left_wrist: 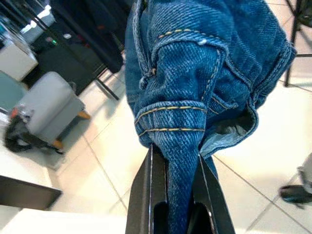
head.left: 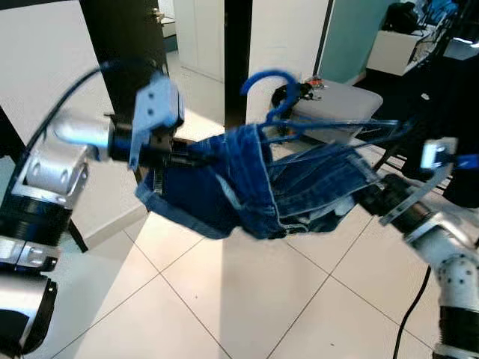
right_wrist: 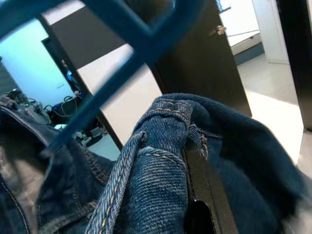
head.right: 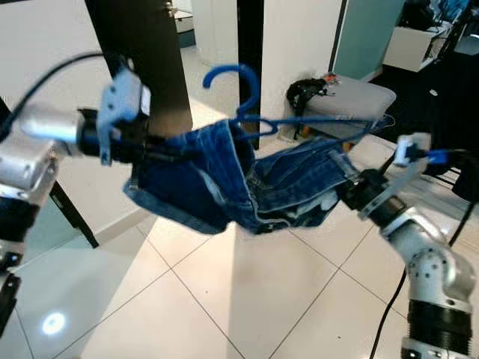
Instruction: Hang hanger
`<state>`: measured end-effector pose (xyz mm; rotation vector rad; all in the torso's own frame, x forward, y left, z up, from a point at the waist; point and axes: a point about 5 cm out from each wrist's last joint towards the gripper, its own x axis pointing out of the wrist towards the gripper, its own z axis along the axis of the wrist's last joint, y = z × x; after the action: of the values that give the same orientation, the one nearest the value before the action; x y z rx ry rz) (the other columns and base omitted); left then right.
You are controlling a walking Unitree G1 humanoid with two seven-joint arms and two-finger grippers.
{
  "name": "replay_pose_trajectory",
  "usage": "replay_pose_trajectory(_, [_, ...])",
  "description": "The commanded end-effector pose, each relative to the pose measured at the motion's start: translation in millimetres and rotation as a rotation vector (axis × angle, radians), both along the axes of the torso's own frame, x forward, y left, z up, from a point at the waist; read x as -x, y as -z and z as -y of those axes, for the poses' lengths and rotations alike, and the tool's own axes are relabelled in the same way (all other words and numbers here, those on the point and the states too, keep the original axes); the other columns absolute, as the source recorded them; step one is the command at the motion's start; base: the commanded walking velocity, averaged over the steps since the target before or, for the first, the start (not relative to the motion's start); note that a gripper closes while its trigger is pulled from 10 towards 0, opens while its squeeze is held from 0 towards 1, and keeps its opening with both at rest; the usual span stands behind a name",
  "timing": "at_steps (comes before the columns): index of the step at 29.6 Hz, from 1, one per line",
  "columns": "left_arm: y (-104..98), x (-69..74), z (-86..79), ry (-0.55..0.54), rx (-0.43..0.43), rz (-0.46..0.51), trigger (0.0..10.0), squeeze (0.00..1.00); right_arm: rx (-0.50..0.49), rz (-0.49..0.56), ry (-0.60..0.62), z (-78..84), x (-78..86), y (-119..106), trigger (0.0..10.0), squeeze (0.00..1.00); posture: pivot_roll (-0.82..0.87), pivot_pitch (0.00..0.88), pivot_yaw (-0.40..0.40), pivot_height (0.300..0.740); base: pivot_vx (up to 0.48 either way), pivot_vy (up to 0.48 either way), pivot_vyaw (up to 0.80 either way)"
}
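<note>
Both arms are built of silver, rounded cylindrical segments joined by black collars, the left arm (head.left: 52, 168) showing a broad black ribbed band below its silver elbow housing. A pale blue-grey block sits on top of the left wrist (head.left: 153, 105), with a dark blue cable arching from it back toward the shoulder, and the right wrist (head.right: 408, 153) carries a small white block with a blue cable plugged into its far side, above a flat grey bracket. The left gripper (left_wrist: 178, 195) has long, flat, matte black fingers (left_wrist: 141, 195).
</note>
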<state>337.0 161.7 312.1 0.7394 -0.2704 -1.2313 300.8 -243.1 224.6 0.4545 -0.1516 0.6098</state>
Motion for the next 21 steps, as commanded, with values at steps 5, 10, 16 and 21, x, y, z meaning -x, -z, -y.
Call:
replay_pose_trajectory(5, [1.5,-1.4,-17.5,-0.039,0.065,0.041,7.6,0.0,-0.035,-0.045,0.176,26.8,-7.7,-0.9,0.0,0.0,-0.01,0.057,0.001,0.74,0.0,0.0,0.0])
replay_pose_trajectory(10, [-1.7,2.1,-26.8,-0.014,0.17,0.072,7.4,0.0,-0.085,-0.126,0.347,49.3,-15.1,7.1,0.0,0.0,-0.01,0.06,-0.002,0.74,0.0,0.0,0.0])
replay_pose_trajectory(16, [0.0,19.1,-25.7,0.127,0.221,0.098,8.0,0.0,-0.127,-0.193,0.465,68.1,-16.5,13.3,0.0,0.0,0.0,0.064,-0.006,0.74,0.0,0.0,0.0])
replay_pose_trajectory(21, [20.8,32.7,-9.7,0.244,0.113,0.074,8.5,0.0,-0.128,-0.198,0.456,65.7,-18.9,12.5,0.0,0.0,0.0,0.066,-0.006,0.74,0.0,0.0,0.0])
